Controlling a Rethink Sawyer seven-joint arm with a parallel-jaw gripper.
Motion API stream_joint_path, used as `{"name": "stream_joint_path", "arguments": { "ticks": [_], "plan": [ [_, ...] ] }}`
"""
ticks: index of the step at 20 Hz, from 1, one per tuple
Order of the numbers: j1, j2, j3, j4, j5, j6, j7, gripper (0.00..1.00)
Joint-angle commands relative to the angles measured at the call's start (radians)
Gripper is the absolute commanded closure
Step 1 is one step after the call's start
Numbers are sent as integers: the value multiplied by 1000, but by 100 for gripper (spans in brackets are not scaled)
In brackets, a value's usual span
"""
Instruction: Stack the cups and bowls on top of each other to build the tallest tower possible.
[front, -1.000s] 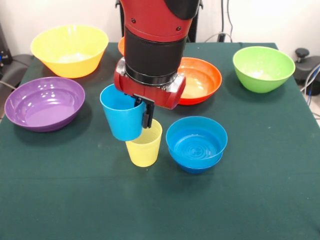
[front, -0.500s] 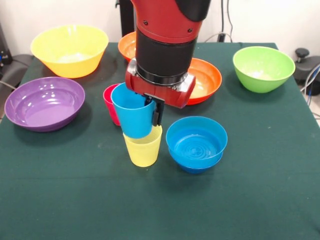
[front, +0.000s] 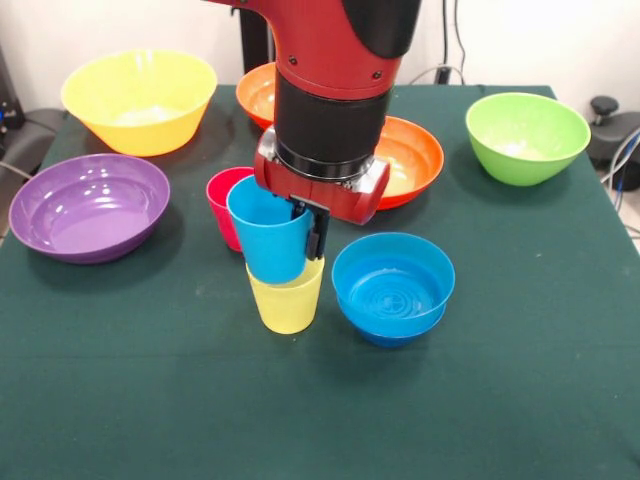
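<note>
Gripper (front: 308, 225) clamped on light blue cup (front: 270, 243) rim, cup tilted, mouth up, above yellow cup (front: 287, 300)

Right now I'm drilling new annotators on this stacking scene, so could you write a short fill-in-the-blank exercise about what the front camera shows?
1. The end effector holds the light blue ribbed plastic cup over the ____ ribbed plastic cup.
2. The red-pink plastic cup stands ____ the light blue cup.
3. The glossy purple plastic bowl holds ____.

Missing words: yellow; behind; nothing
</note>
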Motion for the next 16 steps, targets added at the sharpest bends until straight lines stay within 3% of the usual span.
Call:
{"name": "stream_joint_path", "arguments": {
  "ticks": [1, 16],
  "plan": [
    [32, 52, 18, 112, 22, -88, 202, 100],
    [58, 73, -22, 134, 78, -130, 199, 100]
  ]
}}
